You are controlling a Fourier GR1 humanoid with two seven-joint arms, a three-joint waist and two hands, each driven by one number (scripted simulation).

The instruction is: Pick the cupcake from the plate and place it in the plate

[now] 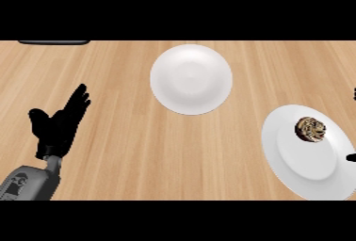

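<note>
A brown swirled cupcake [311, 129] stands upright on a white plate [306, 164] at the right of the counter, towards the plate's upper right. A second white plate [191, 79] lies bare at the top centre. My left hand [59, 124] rests at the lower left, open and pointing up, well apart from both plates. Of my right hand [351, 157] only small black bits show at the right edge, next to the cupcake's plate; the rest is outside the view.
The wooden counter [160, 150] spreads between the plates and my left hand. A dark flat object [54, 42] pokes in at the top left edge.
</note>
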